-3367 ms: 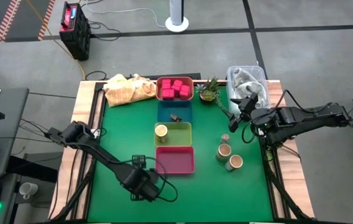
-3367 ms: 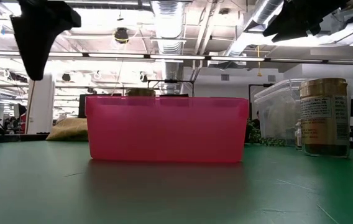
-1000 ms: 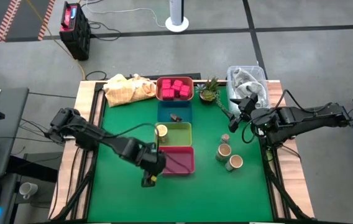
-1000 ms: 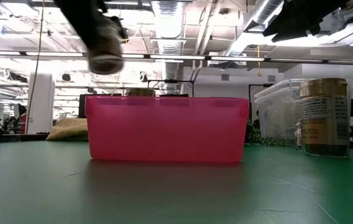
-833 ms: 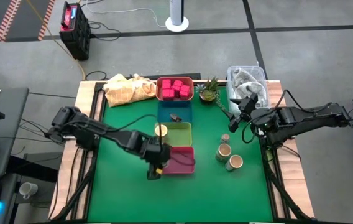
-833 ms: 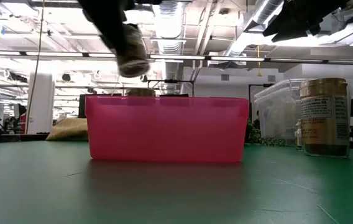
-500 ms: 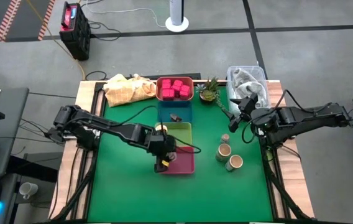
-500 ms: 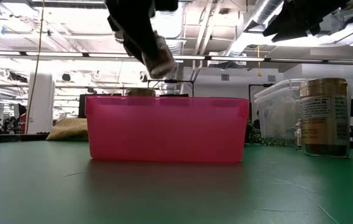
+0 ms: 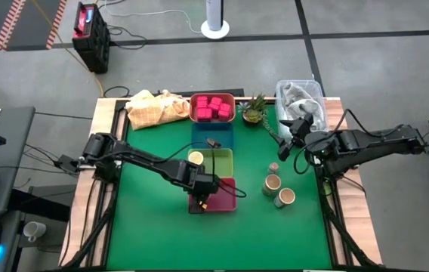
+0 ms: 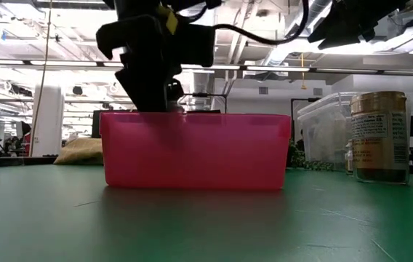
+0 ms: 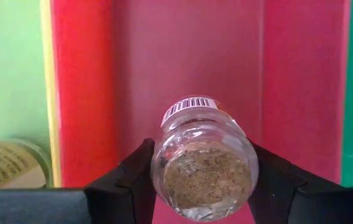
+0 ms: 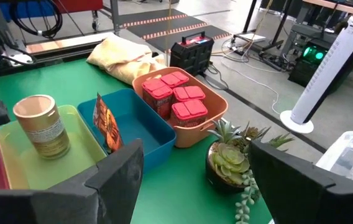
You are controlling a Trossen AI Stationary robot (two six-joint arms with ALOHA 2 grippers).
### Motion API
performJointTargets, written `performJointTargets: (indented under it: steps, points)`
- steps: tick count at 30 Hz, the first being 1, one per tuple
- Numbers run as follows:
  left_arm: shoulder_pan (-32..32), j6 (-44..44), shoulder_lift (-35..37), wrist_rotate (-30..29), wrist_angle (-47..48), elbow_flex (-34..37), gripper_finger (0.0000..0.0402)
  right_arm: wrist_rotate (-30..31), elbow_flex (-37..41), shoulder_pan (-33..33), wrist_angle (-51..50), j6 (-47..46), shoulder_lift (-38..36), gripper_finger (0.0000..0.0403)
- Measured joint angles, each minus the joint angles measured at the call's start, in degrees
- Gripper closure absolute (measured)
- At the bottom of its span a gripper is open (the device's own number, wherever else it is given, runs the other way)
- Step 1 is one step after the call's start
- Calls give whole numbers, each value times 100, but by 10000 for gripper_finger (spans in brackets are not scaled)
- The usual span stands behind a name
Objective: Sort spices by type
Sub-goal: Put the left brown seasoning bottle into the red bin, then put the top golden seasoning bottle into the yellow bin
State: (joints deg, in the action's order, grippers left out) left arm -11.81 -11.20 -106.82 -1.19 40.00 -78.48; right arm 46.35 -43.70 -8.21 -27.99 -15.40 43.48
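The red tray sits on the green worktop and serves as the landmark here. The left end effector hangs over that tray's left part, clamped on a small clear jar of grey-brown spice; the left wrist view shows both dark fingers pressed against the jar's sides, with the tray's red floor behind it. In the low view the same end effector reaches down to the tray's rim.

Just behind the red tray lies a yellow-green tray holding a tan cylinder with a cream top. Behind that comes a blue tray with a small dark piece inside, then an orange-rimmed tray filled with pinkish-red boxes.

To the right of the red tray, well apart from it, two more tan cylinders stand on the worktop with a tiny round jar beside them.

The right end effector hangs farther right and back from the red tray, near a small potted plant, its fingers apart and empty.
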Motion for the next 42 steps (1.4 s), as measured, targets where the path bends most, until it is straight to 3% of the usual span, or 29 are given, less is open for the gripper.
performJointTargets:
  steps: [5, 15, 25, 29, 35, 42]
  points:
    - [2, -38, -19, -10, -12, 0, 208, 0, 0, 0, -6, -4, 2, 88]
    - [2, 211, -13, -78, 117, -59, 139, 0, 0, 0, -17, -37, 1, 88]
    - [-221, 1190, 221, -1513, 1159, -896, 136, 3, 0, 95, 147, -85, 187, 88]
    - [-390, 1689, 677, -2019, 930, -446, 136, 3, 0, 136, 256, -117, 295, 88]
    - [-370, 2056, 1569, -2318, 265, 586, 136, 3, 0, 135, 605, -120, 476, 88]
    - [-357, 2212, 3152, -2976, 109, 1929, 136, 0, 0, -54, 1049, -114, 926, 88]
